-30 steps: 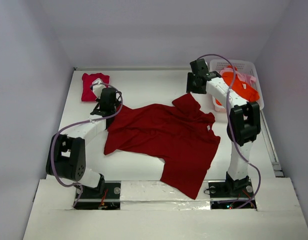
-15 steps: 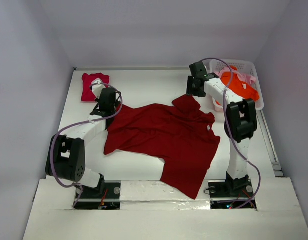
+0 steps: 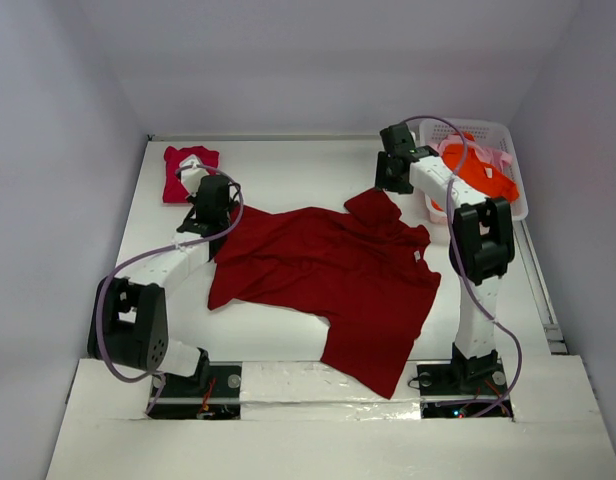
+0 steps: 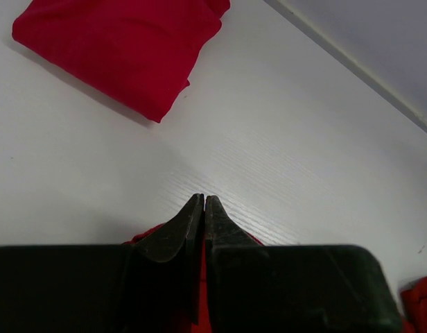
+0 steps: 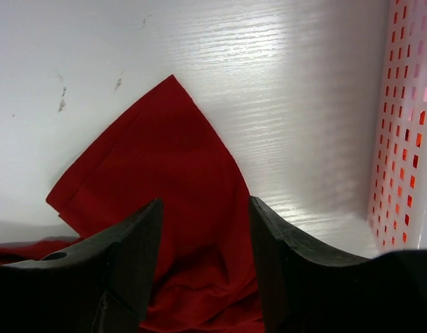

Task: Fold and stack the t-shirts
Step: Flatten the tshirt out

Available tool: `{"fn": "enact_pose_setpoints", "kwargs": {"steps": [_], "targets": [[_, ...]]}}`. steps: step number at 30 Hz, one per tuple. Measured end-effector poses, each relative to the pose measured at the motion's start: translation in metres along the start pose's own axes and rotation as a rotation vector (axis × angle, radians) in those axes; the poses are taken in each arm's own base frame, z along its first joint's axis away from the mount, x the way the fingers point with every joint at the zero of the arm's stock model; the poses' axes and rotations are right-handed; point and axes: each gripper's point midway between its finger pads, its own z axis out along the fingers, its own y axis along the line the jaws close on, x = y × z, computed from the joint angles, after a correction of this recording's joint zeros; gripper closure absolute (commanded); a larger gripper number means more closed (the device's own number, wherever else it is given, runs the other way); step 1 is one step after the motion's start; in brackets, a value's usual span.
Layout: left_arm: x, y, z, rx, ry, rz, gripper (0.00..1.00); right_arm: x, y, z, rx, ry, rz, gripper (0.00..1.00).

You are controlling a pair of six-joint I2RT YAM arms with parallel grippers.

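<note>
The large dark red t-shirt (image 3: 328,275) lies spread across the middle of the table. My left gripper (image 3: 216,212) is at its far left corner, shut on the dark red cloth, which shows between the closed jaws in the left wrist view (image 4: 204,202). My right gripper (image 3: 385,188) is open, low over the shirt's far sleeve (image 5: 172,173), with a finger on either side of it (image 5: 203,208). A folded crimson-pink t-shirt (image 3: 188,172) lies at the back left and also shows in the left wrist view (image 4: 123,48). The bright orange t-shirt (image 3: 485,176) and the pale pink t-shirt (image 3: 504,158) are in the basket.
The white lattice basket (image 3: 515,195) stands at the back right, close to my right arm; its wall fills the right edge of the right wrist view (image 5: 401,139). Walls close in the table at the back and on both sides.
My right arm has shifted slightly over the sleeve. My left gripper has barely moved, still shut on the shirt. The shirts have not visibly moved.
</note>
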Motion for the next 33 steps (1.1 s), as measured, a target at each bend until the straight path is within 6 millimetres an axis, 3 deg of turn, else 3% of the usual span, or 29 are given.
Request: {"fn": "enact_pose_setpoints", "kwargs": {"steps": [9,19,26,33], "targets": [[-0.014,-0.004,-0.01,0.019,-0.026,-0.017,1.0,0.012,0.005,0.015,-0.025,0.058,-0.005,0.42],[-0.005,0.003,-0.01,0.007,-0.004,-0.004,1.0,0.012,0.024,0.01,-0.202,0.118,0.015,0.42],[-0.005,0.003,-0.01,0.006,-0.003,-0.003,1.0,0.029,0.019,0.018,-0.281,0.191,0.053,0.42],[-0.005,0.003,-0.01,0.006,-0.003,-0.003,1.0,0.037,0.028,0.018,-0.367,0.229,0.074,0.42]]}}
